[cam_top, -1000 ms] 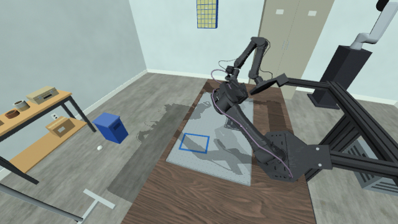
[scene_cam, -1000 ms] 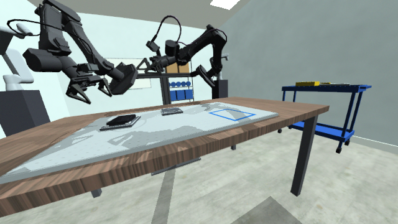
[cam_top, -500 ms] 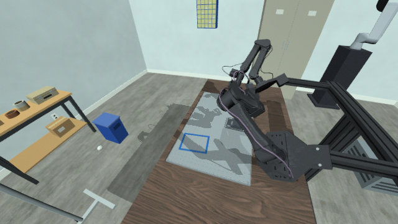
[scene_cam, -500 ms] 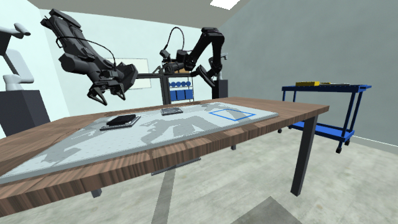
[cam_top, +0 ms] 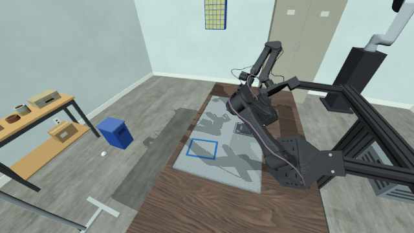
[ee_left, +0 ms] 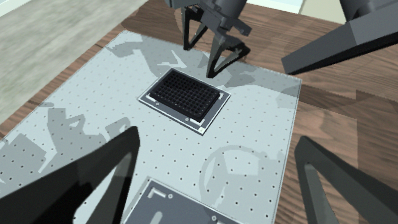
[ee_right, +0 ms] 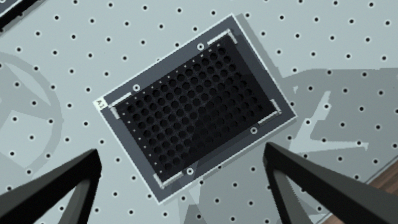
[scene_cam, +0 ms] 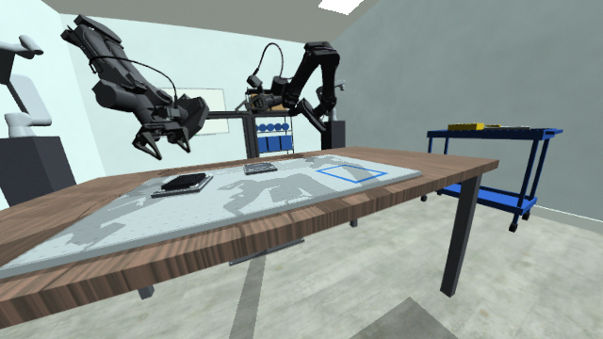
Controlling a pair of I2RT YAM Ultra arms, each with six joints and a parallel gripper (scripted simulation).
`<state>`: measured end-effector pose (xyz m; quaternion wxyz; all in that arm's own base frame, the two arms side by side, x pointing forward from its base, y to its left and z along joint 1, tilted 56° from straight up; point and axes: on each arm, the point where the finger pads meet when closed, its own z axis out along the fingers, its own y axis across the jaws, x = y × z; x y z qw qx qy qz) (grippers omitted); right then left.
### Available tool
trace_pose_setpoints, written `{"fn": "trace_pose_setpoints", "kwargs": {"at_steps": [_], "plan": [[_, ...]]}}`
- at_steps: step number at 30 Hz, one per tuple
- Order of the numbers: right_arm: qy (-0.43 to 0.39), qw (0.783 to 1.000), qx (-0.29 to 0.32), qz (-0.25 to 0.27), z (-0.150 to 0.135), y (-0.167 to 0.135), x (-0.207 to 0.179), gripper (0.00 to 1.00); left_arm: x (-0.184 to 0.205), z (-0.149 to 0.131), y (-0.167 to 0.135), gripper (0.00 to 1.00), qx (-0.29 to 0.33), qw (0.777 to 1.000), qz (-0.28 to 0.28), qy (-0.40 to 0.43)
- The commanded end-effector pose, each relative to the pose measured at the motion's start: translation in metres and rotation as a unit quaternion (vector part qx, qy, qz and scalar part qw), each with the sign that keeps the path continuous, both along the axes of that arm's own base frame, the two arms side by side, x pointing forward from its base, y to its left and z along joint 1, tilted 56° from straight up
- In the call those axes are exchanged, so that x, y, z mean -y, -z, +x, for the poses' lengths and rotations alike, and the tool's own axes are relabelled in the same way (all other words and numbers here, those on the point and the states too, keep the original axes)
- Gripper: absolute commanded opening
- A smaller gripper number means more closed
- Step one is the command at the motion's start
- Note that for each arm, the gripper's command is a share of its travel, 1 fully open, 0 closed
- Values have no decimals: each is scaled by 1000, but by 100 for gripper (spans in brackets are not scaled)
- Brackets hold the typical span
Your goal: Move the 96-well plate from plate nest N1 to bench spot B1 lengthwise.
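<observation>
Both grippers' fingers wide apart; right gripper (scene_cam: 174,150) (ee_left: 198,64) (ee_right: 182,159) above nest (scene_cam: 157,193) (ee_left: 201,131) (ee_right: 159,197), likely to straddle plate (scene_cam: 185,181) (ee_left: 185,94) (ee_right: 195,107) | left gripper (ee_left: 218,142) beside nest, probably waiting
</observation>
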<state>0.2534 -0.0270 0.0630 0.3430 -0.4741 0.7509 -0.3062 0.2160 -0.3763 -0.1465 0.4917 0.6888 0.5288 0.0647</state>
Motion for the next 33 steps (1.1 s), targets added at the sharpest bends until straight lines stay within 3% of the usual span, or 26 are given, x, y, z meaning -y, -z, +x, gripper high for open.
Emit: {"fn": "trace_pose_setpoints", "kwargs": {"at_steps": [1,9,16,27,33], "plan": [[-4,1000,2,2,0,1,-3,100,8,-9,-9,100,5,1000,-10,17],[-4,1000,2,2,0,1,-3,100,8,-6,-7,100,5,1000,-10,14],[61,997,28,22,4,-3,9,100,8,-6,-7,100,5,1000,-10,14],[252,950,119,140,21,-15,6,100,8,-6,-7,100,5,1000,-10,14],[293,937,113,155,21,-5,4,100,8,-6,-7,100,5,1000,-10,14]]}}
